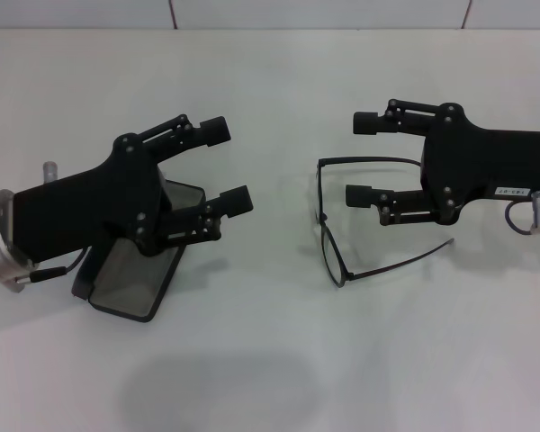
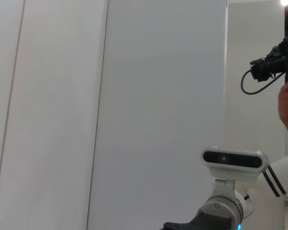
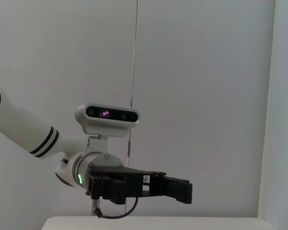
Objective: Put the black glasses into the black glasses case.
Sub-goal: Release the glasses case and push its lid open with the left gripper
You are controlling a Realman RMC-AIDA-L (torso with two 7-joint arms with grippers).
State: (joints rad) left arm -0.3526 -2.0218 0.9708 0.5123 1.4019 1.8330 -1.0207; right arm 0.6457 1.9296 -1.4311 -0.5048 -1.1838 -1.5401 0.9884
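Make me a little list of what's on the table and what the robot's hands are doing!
glasses: black, unfolded, lying on the white table
case: black, open, partly hidden under the left arm
left end effector: open, above the case
right end effector: open, over the glasses, holding nothing
glasses in case: not yet

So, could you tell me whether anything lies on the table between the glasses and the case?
Nothing visible on the table does. The black glasses and the open black glasses case have bare table between them; only the left gripper hangs over the case.
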